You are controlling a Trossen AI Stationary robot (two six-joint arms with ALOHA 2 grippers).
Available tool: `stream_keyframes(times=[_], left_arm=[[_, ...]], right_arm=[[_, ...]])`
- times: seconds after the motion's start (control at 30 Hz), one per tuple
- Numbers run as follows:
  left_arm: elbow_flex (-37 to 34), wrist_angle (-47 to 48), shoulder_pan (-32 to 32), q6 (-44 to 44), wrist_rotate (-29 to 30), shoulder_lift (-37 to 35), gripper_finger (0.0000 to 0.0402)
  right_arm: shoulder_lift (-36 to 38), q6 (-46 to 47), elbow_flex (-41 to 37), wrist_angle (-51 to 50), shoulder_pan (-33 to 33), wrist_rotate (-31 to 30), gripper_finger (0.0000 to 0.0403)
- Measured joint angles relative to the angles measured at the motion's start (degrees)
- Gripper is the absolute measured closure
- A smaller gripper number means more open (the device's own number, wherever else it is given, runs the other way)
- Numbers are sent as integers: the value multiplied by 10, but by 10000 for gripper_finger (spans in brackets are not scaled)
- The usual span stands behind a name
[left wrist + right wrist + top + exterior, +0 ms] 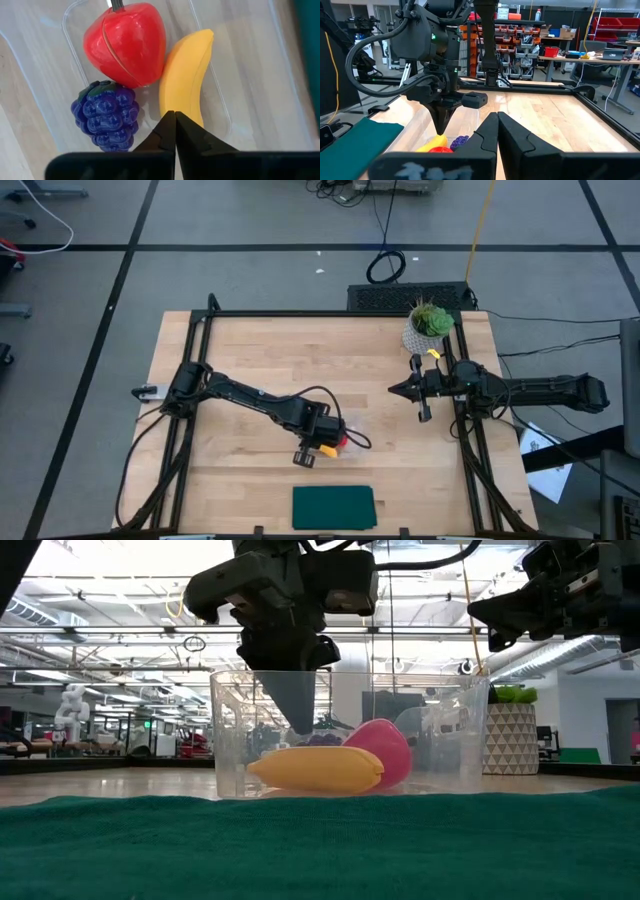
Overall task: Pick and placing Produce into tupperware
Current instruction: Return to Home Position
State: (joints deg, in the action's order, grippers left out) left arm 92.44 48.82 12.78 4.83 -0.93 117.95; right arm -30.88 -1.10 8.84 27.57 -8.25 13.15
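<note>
1. The left gripper's two dark fingers (162,132) are pressed together into one point and hold nothing.
2. That left gripper (175,114) points straight down into the small clear, shallow plastic container with rounded corners (240,60). In the low view its tip (300,725) sits below the container's rim and just above the fruit.
3. All three toy pieces lie inside the container:
   - The yellow curved banana (187,70) lies along one side.
   - The red strawberry-like piece with a slit down it (127,42) touches the banana's flank.
   - The purple grape cluster (107,115) touches the red piece and lies just beside the banana.
4. In the low view the banana (315,768) is at the container's front wall, with the red piece (385,750) leaning behind it.
5. The container stands on the pale wooden table (250,360), with a flat dark green rectangular mat (333,507) near it toward the table's front edge.
6. The right gripper (497,116) is well apart from the container, raised over the table, and its fingers (487,135) are also closed tight on nothing.
7. A green potted plant in a white patterned pot (430,322) stands farther from the container, beyond the right gripper at the table's back corner.
</note>
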Motion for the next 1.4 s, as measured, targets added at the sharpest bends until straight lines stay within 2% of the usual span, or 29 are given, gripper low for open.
stream_keyframes(times=[0.6,0.97,1.4], left_arm=[[3,30,0,23,14,0,399],[83,100,-1,30,26,-1,399],[118,119,-23,53,-1,-1,396]], right_arm=[[0,0,0,0,0,0,403],[0,3,0,0,0,0,403],[0,4,0,0,0,0,403]])
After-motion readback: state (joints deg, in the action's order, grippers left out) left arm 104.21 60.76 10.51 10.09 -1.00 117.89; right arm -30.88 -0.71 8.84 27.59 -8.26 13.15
